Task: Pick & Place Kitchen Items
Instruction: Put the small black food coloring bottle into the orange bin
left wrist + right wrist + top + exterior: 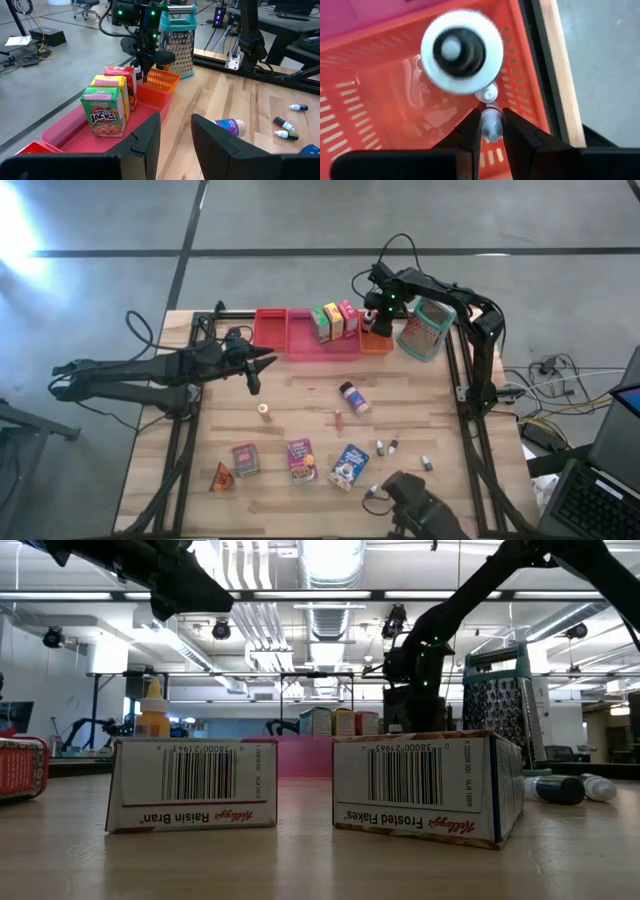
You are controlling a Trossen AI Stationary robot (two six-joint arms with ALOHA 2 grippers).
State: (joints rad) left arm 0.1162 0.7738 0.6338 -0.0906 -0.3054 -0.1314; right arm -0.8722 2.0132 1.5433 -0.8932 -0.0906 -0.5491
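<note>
High view: the wooden tabletop (310,395) carries a pink tray bin (300,340) along its far edge, with three cereal boxes (334,321) standing upright in a row at the bin's right end; the green one reads Apple Jacks (105,111). Just right of the bin sits an orange basket (377,343), and beside that, at the far right corner, a teal-handled box grater (427,328). The right end effector (491,131) hangs over the orange basket, its fingers still slightly open around a small clear bottle (490,124) in the basket, next to a white-capped bottle (462,51) standing inside. The left end effector (268,361) hovers near the bin's left end with its fingers slightly parted, holding nothing. Toward the near edge lie a Raisin Bran box (192,783), a Frosted Flakes box (428,785), a purple-labelled jar (354,397) and several tiny dropper bottles (387,446).
</note>
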